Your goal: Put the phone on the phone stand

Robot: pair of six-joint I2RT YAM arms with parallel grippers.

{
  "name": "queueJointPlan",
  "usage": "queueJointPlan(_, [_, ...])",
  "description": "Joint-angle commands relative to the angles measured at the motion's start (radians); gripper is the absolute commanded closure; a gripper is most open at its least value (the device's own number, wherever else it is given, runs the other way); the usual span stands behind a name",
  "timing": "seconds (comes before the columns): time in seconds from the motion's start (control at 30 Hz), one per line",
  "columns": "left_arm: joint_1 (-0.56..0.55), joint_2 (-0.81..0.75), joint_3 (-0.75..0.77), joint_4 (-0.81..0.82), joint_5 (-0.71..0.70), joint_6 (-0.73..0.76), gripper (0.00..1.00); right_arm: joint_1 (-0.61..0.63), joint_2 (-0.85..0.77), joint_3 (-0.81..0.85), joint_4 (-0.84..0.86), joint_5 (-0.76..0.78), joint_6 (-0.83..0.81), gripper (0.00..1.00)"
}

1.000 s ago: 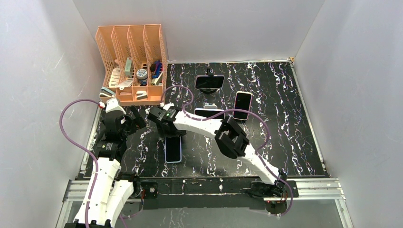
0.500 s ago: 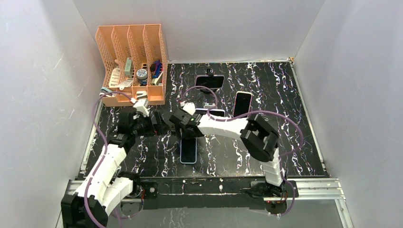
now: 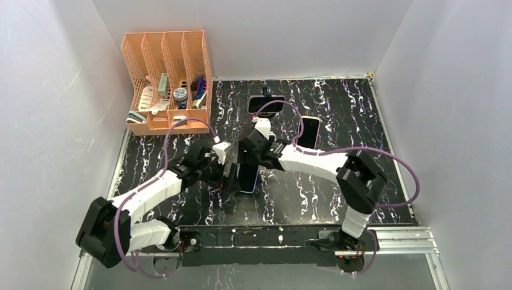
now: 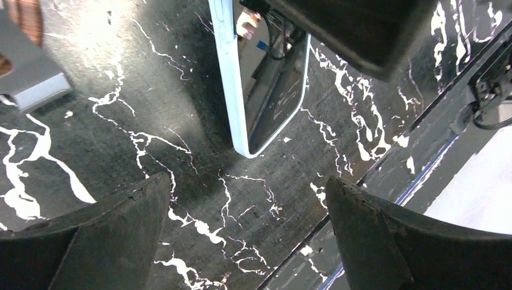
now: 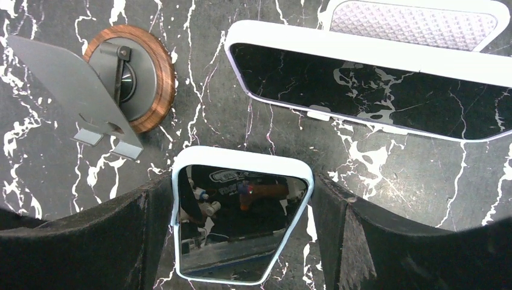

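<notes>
Currently your right tool (image 5: 241,187) is pinching the phone (image 5: 241,235) by its two long sides. A finger (image 5: 145,235) sits flush against each white edge, and the dark screen faces the wrist camera. From above, the phone lies near the middle of the bench (image 3: 362,121), mostly covered by the two wrists, with its near end poking out toward the arm bases. Whether that end rests on the bench or is lifted, you cannot tell.

The stand (image 5: 121,90) has a round wooden base and a tilted grey plate. It sits on the bench just beyond the phone and to its left in the right wrist view, apart from it.

Your left tool (image 4: 247,184) is spread wide, with only bench between its fingers. It hovers just beside the phone's lower corner.

A second phone (image 5: 374,90) is propped up on a white stand beyond the held one, to the right. A grey textured pad (image 5: 416,21) is right behind it. An orange rack (image 3: 166,78) stands at the back left of the bench.
</notes>
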State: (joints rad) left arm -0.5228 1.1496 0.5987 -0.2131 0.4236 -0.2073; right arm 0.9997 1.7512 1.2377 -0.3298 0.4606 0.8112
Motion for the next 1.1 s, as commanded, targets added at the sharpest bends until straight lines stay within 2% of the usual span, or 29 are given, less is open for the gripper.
queueJointPlan(0.0, [-0.029,0.069,-0.003,0.053,-0.019,0.058,0.03,0.002,-0.083,-0.047,0.136,-0.017,0.004,0.62])
queueJointPlan(0.5, [-0.033,0.236,-0.016,0.255,0.063,0.09,0.04,-0.038,-0.209,-0.259,0.374,-0.209,-0.012,0.62])
queueJointPlan(0.87, [-0.035,0.32,-0.018,0.34,0.16,0.069,0.11,-0.079,-0.259,-0.353,0.455,-0.27,-0.005,0.62])
queueJointPlan(0.97, [-0.036,0.329,-0.019,0.357,0.195,0.063,0.24,-0.084,-0.267,-0.364,0.472,-0.282,-0.001,0.62])
queueJointPlan(1.07, [-0.037,0.34,-0.02,0.37,0.242,0.056,0.46,-0.086,-0.272,-0.373,0.489,-0.283,-0.005,0.62])
